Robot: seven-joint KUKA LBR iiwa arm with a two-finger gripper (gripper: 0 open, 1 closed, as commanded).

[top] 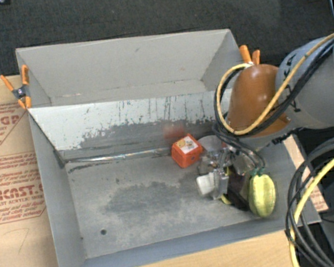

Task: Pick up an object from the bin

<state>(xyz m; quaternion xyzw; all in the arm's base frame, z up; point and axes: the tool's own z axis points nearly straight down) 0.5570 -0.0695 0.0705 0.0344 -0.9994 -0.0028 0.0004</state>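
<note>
we are looking at the metal two-finger gripper (220,169) sitting low in the right part of the grey metal bin (139,229), and we are not managing to tell whether it is released or clenched, since the wrist and its cables are covering it. just beside it, on the side toward the middle of the floor, a small white blocky thing (206,184) is lying, touching or nearly touching the gripper; we are taking this as the likeliest pick. to do this step well, we are judging that the gripper should be centring over the white piece, coming straight down, and clenching only once the piece is sitting squarely inside its grasp, keeping off the neighbours. the white piece is looking compact, pale and hard-edged. near it, toward the back wall, a small orange cube with a white label (186,150) is resting, and on the other side a black lump (233,196) and a yellow-green oval ball (261,194) are crowding the right front corner.
</note>
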